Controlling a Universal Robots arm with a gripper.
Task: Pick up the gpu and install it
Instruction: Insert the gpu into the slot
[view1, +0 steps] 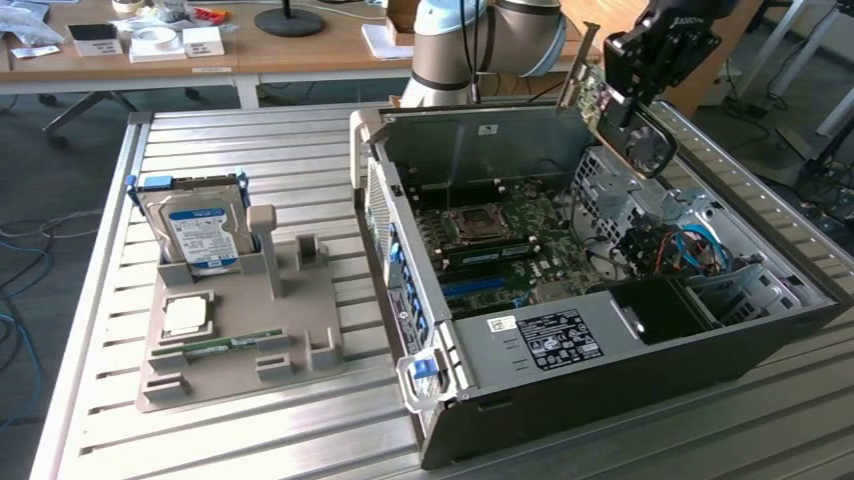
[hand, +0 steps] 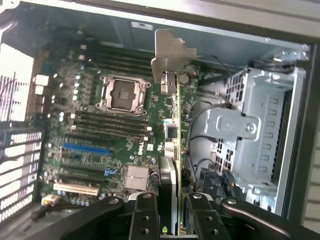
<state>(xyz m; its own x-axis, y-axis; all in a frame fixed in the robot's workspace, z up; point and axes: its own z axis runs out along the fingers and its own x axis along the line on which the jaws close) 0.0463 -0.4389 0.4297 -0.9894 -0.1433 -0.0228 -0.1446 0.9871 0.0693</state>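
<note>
**gpu (view1: 638, 140) in gripper (view1: 625, 100), hanging over open case (view1: 694, 360)**

Ext. view:
- Arm is reaching in from the back, at the ext. view's right.
- Gripper is holding the gpu above the case rim, at the case's far corner on the ext. view's right.
- Card is hanging tilted, round fan part facing the camera, thin bracket (view1: 587, 62) sticking up beside the gripper.
- Card is sitting clear of the motherboard (view1: 501, 245) and isn't in any slot.
- Case is lying on its side on the slatted table (view1: 267, 150), lid off, w/ the drive cage (view1: 627, 195) below the card.
- Well apart, at the ext. view's left, a beige holder (view1: 240, 372) is carrying a hard drive (view1: 200, 235) standing upright, plus a CPU chip (view1: 187, 315) and a memory stick (view1: 220, 346) lying flat.

Wrist view:
- Cam is looking down along the gpu (hand: 170, 185), seen edge-on.
- Two black fingers (hand: 145, 215) are pinching the card's near end, one per side, closed partway w/ only the card's thickness between them; gripper (hand: 172, 217) has firm hold.
- Bracket (hand: 169, 52) is at the far end.
- Card edge is running between the CPU socket (hand: 122, 92) and the drive cage (hand: 250, 130).
- Blue slot (hand: 85, 148) is lying off to the socket side, not touched by the card.
</note>
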